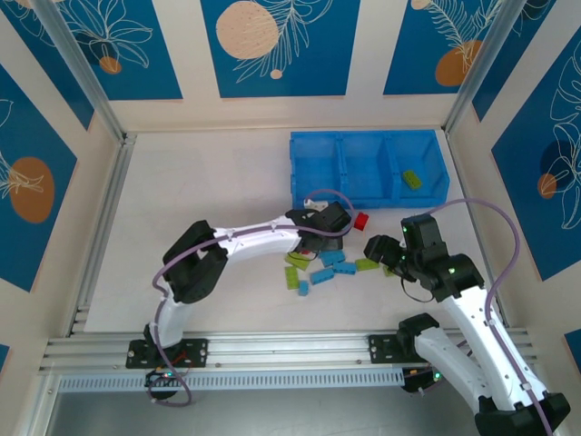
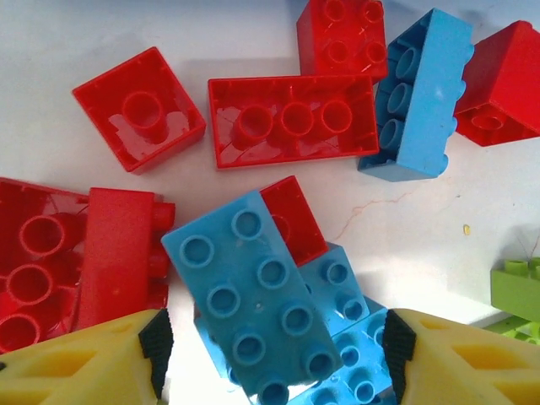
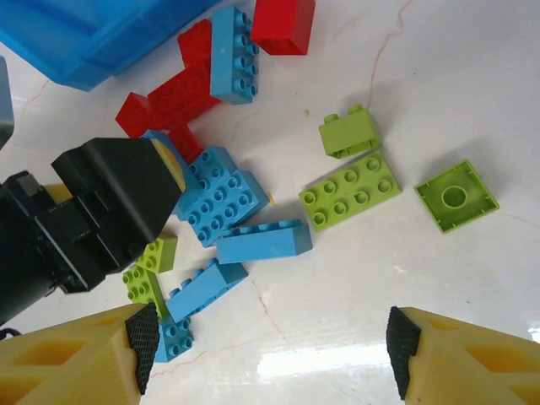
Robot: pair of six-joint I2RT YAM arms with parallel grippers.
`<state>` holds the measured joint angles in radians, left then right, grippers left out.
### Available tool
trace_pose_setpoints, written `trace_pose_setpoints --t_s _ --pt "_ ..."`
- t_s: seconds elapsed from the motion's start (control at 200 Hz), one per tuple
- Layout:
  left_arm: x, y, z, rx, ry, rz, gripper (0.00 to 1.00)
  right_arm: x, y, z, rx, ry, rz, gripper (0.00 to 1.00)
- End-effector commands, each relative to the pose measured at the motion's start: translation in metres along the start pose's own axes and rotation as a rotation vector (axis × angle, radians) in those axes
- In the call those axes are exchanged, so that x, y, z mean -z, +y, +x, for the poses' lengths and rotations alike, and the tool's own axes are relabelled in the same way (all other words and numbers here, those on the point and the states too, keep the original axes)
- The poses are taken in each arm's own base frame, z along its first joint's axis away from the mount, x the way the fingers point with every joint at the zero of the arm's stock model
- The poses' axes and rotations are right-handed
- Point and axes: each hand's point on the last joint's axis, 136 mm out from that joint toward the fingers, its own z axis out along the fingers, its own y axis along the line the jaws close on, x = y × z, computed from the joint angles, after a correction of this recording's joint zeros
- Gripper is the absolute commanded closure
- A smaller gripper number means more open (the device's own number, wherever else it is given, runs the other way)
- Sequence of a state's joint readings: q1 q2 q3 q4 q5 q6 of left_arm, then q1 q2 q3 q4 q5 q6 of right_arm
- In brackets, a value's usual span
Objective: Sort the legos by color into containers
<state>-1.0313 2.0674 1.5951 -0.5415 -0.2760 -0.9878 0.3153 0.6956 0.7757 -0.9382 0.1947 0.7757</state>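
- legos: loose mixed pile of red, light blue and lime green on the white table, just in front of the blue tray. One lime green brick already sits in the tray's right-hand compartment.
- Likely target: light blue 2x4 brick, studs up, lying skewed on top of other blue bricks, with a red brick tucked under its far edge.
- left gripper: low over the pile, jaws apart and straddling that 2x4. There's a gap between each pad and the brick, so nothing is grasped.
- right gripper: jaws wide, nothing between them, hovering over the lime green end of the pile, near the left gripper.
- Risk 1: the brick sits diagonal to the jaws. Closing on its corners would probably spin it or squirt it out.
- Risk 2: it's stacked. The pads could catch the blue brick below too, or drag the red one along, and the wrong colour would land in a compartment.
- Risk 3: both arms crowd one small pile. A reach by either could clip the other or scatter the bricks.
- Risk 4: the compartment walls are thin. A sloppy drop could bounce into the neighbouring bin.
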Motion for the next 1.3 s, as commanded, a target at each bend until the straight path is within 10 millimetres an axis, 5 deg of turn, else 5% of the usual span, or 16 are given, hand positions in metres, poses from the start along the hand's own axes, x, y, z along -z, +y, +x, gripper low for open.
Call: trace_pose_setpoints --t_s 0.0,0.44,0.68,0.82,0.93,1.125,1.295 --pt "-0.010 0.011 0.000 -0.010 0.024 -0.074 0.36 0.005 -0.002 0.007 -0.009 0.019 0.003 0.25" --pt "-0.023 0.021 0.000 -0.011 0.047 -0.131 0.60 0.019 0.006 0.001 -0.024 -0.034 -0.058 0.24" --pt "0.016 0.000 -0.023 -0.063 -0.012 -0.022 0.74 0.023 0.006 -0.002 -0.049 -0.060 -0.062 0.23" --pt "0.055 -0.004 -0.069 -0.110 -0.176 0.001 0.75 0.027 0.008 -0.005 -0.051 -0.084 -0.082 0.23" --pt "0.062 0.003 -0.117 -0.115 -0.267 -0.027 0.75 0.024 0.007 -0.007 -0.055 -0.097 -0.075 0.22" --pt "0.028 0.007 -0.196 -0.139 -0.347 -0.041 0.79 0.022 0.010 -0.006 -0.065 -0.086 -0.094 0.21" --pt "0.002 -0.009 -0.237 -0.182 -0.391 0.023 0.74 0.023 0.007 -0.007 -0.064 -0.096 -0.076 0.21"
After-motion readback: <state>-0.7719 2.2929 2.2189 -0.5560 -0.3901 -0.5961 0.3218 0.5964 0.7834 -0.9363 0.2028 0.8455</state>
